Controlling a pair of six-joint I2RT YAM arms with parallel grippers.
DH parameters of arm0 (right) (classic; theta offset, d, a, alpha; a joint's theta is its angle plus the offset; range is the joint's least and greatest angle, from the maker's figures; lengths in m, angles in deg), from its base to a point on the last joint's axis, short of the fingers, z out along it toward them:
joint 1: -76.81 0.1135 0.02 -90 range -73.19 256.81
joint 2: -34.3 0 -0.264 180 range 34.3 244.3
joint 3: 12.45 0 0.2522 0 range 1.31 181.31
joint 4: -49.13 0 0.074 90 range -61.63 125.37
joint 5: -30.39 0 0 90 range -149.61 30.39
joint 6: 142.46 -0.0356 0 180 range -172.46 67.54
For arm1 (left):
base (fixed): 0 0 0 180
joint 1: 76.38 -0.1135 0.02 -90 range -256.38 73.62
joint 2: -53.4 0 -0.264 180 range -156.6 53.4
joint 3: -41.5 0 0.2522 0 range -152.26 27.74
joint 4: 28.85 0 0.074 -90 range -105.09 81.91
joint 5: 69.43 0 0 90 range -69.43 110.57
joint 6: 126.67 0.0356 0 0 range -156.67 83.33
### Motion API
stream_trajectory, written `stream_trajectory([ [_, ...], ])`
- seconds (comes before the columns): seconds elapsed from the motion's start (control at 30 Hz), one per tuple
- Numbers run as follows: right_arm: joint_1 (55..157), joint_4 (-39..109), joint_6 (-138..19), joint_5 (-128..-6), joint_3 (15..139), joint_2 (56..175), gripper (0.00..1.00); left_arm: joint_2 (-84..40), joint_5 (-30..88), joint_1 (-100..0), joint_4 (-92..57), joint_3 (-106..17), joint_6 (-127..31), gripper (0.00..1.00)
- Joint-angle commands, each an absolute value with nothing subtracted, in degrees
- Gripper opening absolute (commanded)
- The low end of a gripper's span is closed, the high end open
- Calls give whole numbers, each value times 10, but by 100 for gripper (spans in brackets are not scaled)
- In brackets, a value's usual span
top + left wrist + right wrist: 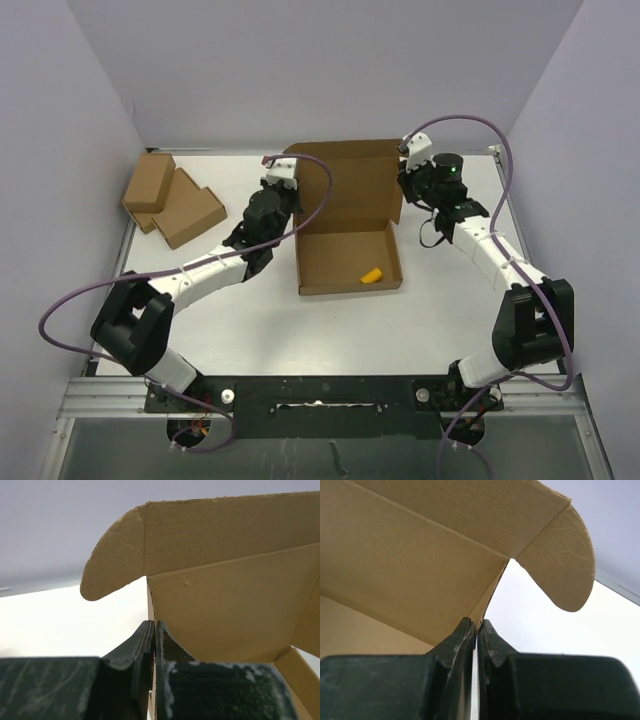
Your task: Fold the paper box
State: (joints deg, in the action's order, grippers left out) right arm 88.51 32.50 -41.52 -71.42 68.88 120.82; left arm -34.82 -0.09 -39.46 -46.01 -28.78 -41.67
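Note:
The paper box (345, 255) is a shallow brown mailer tray in the middle of the table, its lid (352, 185) standing up at the far side with a rounded ear flap at each end. My left gripper (283, 205) is shut on the raised lid's left side flap, well above the hinge; the left wrist view shows the gripper (154, 630) pinching that side flap below the ear flap. My right gripper (408, 180) is shut on the raised lid's right side flap; the right wrist view shows the gripper (477, 627) clamped on that side flap. A small yellow object (371, 276) lies inside the tray.
Three smaller brown cardboard boxes (172, 202) lie at the far left of the table. Purple walls enclose the table at the back and sides. Purple cables loop from both arms.

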Motion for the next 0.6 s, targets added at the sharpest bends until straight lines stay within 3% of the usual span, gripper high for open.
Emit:
stream_trajectory([
  [0.0, 926, 441, -442, -700, 665, 1171, 0, -379, -65, -362, -598, -314, -369, 0],
  [0.57, 954, 796, -420, -602, 521, 1214, 0, -499, -39, -359, -864, -272, -303, 0],
])
